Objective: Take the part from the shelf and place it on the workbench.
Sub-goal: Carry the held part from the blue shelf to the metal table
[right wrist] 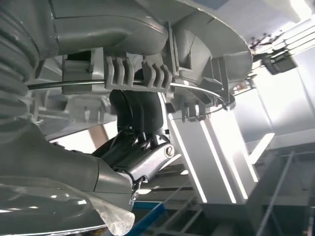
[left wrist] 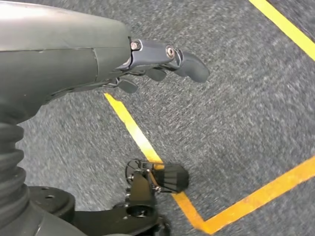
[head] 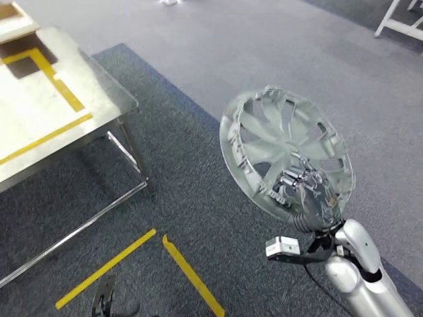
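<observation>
— What is the robot holding?

— Its right hand grips a big round silver plastic wheel cover with spokes. The fingers curl around the cover's rim from inside.

— Where is the cover?

— Up in the air on the right, tilted, over the dark grey carpet. It is well apart from the shiny metal workbench with yellow tape lines, which stands far off on the left.

— And the other hand?

— The left hand hangs low over the carpet near yellow floor tape. It holds nothing, and its fingers are stretched out and a little apart.
</observation>
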